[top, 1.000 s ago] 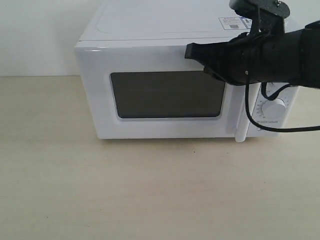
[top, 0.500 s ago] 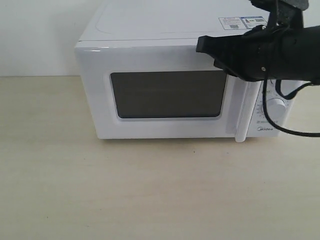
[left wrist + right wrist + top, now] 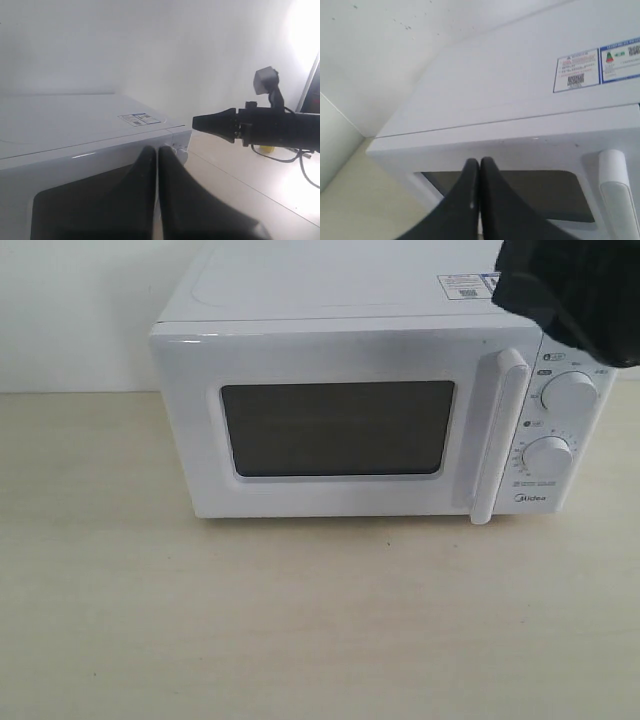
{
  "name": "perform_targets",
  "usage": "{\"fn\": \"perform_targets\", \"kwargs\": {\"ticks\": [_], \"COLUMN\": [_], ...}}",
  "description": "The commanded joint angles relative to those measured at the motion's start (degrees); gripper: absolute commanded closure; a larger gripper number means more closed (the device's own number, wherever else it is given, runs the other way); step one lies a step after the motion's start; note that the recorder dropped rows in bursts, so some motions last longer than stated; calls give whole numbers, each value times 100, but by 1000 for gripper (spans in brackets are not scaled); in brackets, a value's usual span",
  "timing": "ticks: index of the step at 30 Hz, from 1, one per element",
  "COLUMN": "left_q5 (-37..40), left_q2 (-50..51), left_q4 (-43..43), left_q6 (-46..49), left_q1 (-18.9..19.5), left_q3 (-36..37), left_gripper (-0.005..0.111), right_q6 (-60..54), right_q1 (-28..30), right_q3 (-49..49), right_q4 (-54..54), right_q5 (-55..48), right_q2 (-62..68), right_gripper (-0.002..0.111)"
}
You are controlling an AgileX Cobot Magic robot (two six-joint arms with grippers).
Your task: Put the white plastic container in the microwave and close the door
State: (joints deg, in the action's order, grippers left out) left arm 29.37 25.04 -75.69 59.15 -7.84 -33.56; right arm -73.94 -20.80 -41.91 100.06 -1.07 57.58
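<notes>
The white microwave (image 3: 300,300) stands on the table with its door (image 3: 200,450) shut; the dark window (image 3: 338,428) and vertical bar handle (image 3: 497,435) face me. The white plastic container is out of view in every frame. My right arm (image 3: 575,295) hangs at the microwave's upper right corner. In the right wrist view my right gripper (image 3: 479,163) is shut and empty, above the door's top edge (image 3: 520,145). In the left wrist view my left gripper (image 3: 157,150) is shut and empty in front of the microwave (image 3: 75,125), with the right gripper (image 3: 196,121) off to the side.
Two round dials (image 3: 570,393) (image 3: 550,455) sit on the right panel. Stickers (image 3: 465,285) lie on the microwave's top. A light wooden table (image 3: 300,620) spreads in front, and a white wall (image 3: 80,310) stands behind.
My right arm has risen and pulled back to the right, away from the door front, uncovering the handle and both dials. The door stays shut.
</notes>
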Motion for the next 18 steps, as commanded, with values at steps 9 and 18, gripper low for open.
{"fn": "perform_targets", "kwargs": {"ticks": [9,18], "left_q5": [45,45], "left_q2": [28,28], "left_q4": [8,66], "left_q6": [33,33], "left_q1": [1,1], "left_q3": [32,32], "left_gripper": [103,103], "right_q6": [-48,-48], "right_q1": [23,23], "right_q3": [14,14], "right_q4": [-12,-12], "right_q5": [-23,-108], "right_q2": [-370,-370], "right_gripper": [108,108]}}
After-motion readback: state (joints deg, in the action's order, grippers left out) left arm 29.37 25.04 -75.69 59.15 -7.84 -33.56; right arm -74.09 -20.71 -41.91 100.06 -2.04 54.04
